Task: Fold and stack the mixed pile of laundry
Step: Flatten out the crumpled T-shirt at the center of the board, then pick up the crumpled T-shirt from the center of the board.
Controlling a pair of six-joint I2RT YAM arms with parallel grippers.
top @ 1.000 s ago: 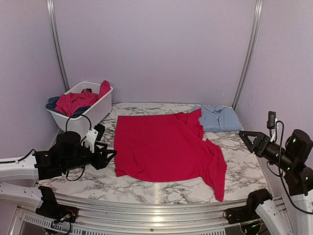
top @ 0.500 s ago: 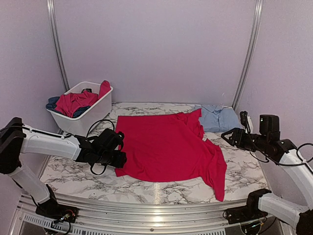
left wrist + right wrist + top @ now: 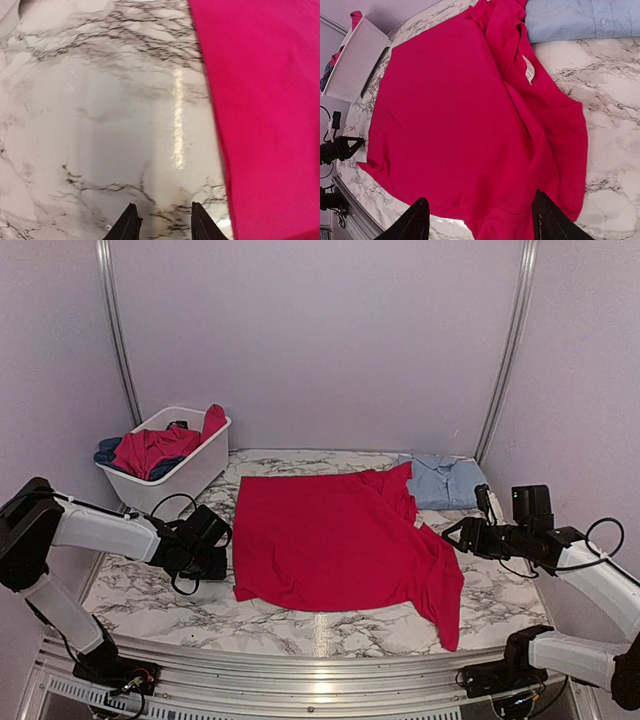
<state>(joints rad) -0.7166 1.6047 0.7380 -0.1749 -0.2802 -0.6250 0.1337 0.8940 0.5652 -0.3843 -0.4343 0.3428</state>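
The left gripper is low over the bare marble worktop. Its jaws are partly apart with nothing between them, just beside the left edge of a red shirt. The right gripper hovers over the shirt's right side, jaws wide and empty. The red shirt lies spread out in the middle of the worktop. A folded light blue shirt lies at the back right, touching the red shirt's far corner. A white basket at the back left holds red and dark blue garments.

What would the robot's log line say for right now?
left gripper: open, over bare table | right gripper: open, by red shirt | red shirt: spread out, unfolded
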